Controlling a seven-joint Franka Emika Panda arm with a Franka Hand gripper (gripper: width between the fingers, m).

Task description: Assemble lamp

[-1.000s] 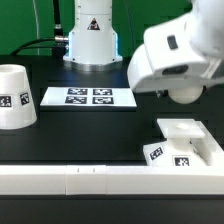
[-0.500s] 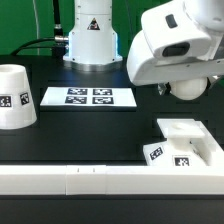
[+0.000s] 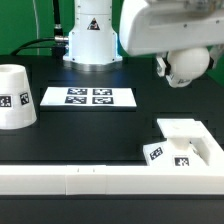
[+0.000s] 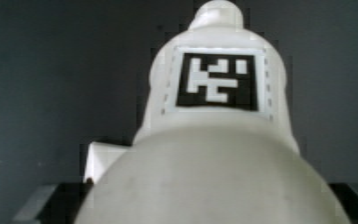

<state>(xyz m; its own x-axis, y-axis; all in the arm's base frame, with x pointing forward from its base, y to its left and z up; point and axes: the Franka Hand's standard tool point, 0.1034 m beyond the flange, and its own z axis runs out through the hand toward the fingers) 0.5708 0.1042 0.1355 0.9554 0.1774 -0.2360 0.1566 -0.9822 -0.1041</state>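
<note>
The bulb fills the wrist view, its narrow tagged end pointing away, with my dark fingers showing at either side of its wide round head. My gripper is shut on the bulb. In the exterior view the gripper holds the bulb high above the table, up and a little behind the square base at the exterior view's right. The tapered shade stands at the exterior view's left edge, mouth down.
The marker board lies at the back middle, in front of the arm's pedestal. A long white rail runs along the front edge, touching the base.
The arm has risen with the bulb in it. The base, shade and rail have not moved.
</note>
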